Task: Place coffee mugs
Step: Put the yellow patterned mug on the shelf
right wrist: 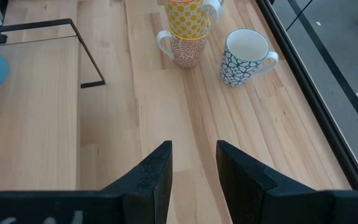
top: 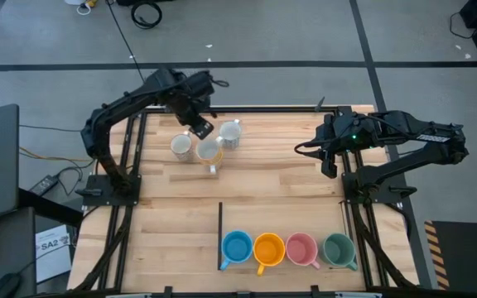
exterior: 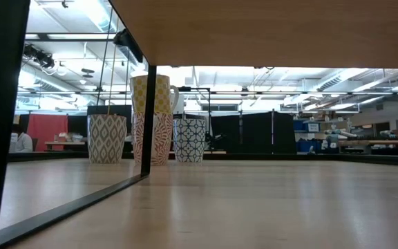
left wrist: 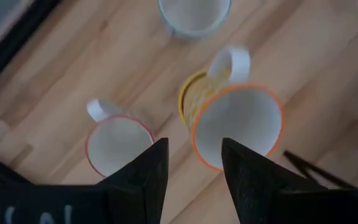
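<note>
Three patterned white mugs stand near the table's far edge: grey-patterned [top: 180, 146] [exterior: 107, 138], orange-patterned [exterior: 154, 140] [right wrist: 186, 48] and blue-patterned [top: 231, 134] [right wrist: 243, 56]. A yellow-patterned mug [exterior: 150, 93] [left wrist: 238, 124] sits on top of the orange-patterned one. My left gripper [left wrist: 194, 146] [top: 205, 137] hangs open just above that yellow mug, one finger over its opening and one outside its wall. Blue [top: 237, 247], orange [top: 268, 248], pink [top: 301, 250] and green [top: 339, 250] mugs stand in a row at the near edge. My right gripper [right wrist: 194, 149] [top: 330, 159] waits open at the table's right side. My left gripper comes from above with its fingers either side of the yellow mug's rim [left wrist: 197, 146], on the side away from the handle [left wrist: 232, 62]. Whether either finger touches the rim, I cannot tell.
The thin black side frame of a raised shelf stands just left of the coloured row. Black frame rails [top: 135, 165] run along the table's left and right sides. Bare wood [top: 272, 186] spans the table's middle.
</note>
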